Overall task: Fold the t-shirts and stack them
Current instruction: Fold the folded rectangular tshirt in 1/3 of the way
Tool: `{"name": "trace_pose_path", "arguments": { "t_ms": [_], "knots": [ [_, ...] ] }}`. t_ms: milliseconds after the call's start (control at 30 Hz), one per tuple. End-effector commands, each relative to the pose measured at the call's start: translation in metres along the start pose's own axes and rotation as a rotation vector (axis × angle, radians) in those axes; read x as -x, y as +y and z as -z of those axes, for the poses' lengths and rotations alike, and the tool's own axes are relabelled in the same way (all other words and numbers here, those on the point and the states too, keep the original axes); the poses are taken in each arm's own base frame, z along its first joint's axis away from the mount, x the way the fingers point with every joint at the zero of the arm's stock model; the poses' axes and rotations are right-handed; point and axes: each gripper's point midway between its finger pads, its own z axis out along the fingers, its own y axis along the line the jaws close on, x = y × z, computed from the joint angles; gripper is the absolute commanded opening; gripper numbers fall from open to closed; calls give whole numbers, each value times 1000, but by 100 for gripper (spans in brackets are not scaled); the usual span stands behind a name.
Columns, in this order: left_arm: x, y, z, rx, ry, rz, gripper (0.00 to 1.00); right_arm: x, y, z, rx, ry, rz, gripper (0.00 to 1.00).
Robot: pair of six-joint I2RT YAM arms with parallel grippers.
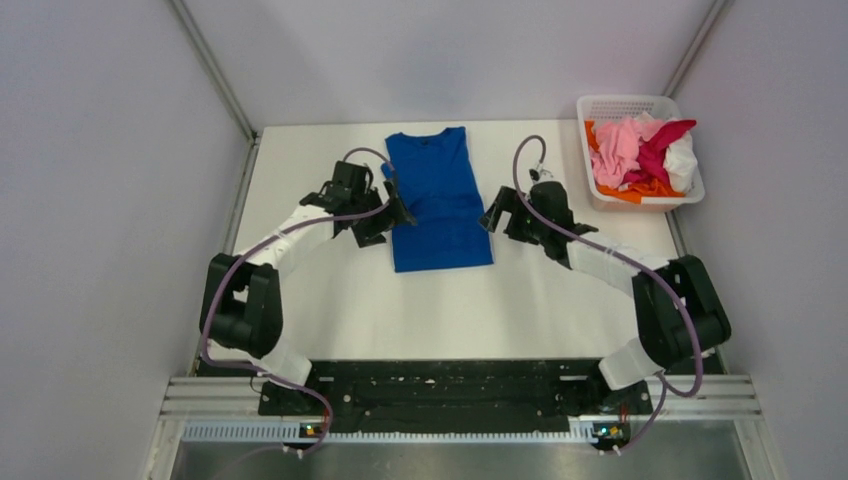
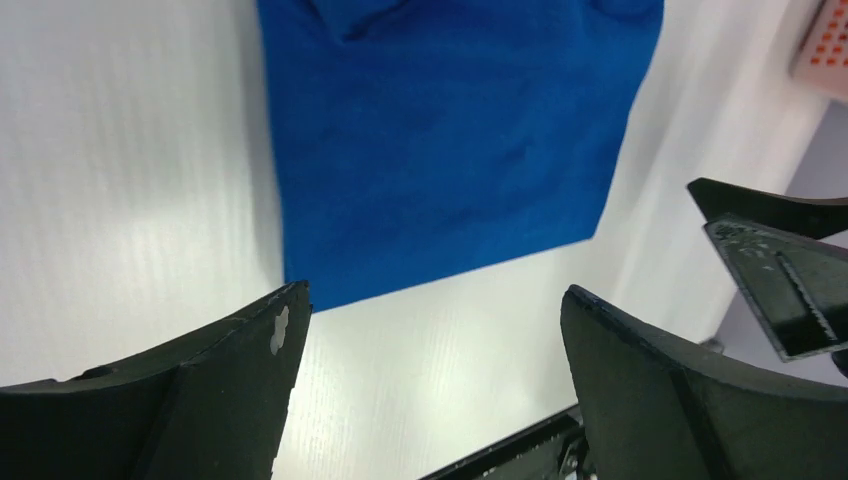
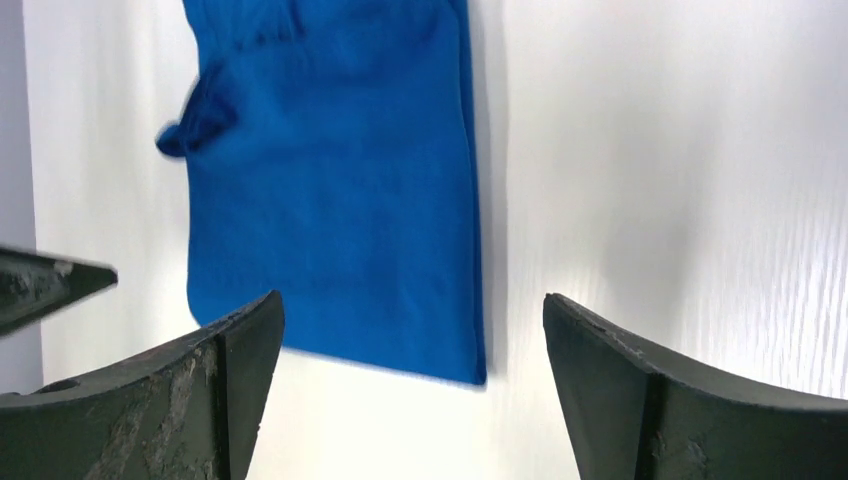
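The blue shirt (image 1: pixel 438 200) lies flat on the table (image 1: pixel 330 310), between the left gripper (image 1: pixel 392 214) and right gripper (image 1: pixel 494 221). Both are wide and empty. We pinch both near hem corners evenly and fold toward the collar.

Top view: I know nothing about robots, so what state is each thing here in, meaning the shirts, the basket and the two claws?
Blue t-shirt: flat on the table, sides folded in to a long strip, not held.
Other t-shirts: crumpled in a heap, unfolded.
Basket: upright, full.
Left gripper: open, empty, beside the blue t-shirt.
Right gripper: open, empty, at its other side.
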Motion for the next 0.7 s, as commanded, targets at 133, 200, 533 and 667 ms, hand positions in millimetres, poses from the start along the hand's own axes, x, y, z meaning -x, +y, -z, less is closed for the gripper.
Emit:
{"name": "trace_pose_path", "arguments": {
  "t_ms": [133, 200, 533, 667],
  "knots": [
    [38, -40, -35, -117, -69, -65, 99, -31, 4, 55, 63, 19, -20, 99],
    [49, -40, -53, -99, -78, -70, 99, -33, -7, 66, 17, 1, -15, 99],
    [138, -25, -102, 66, -183, -105, 99, -26, -36, 105, -140, -77, 9, 99],
    [152, -29, -90, 91, -200, -91, 99, -39, -33, 97, -118, -16, -5, 99]
  ]
}}
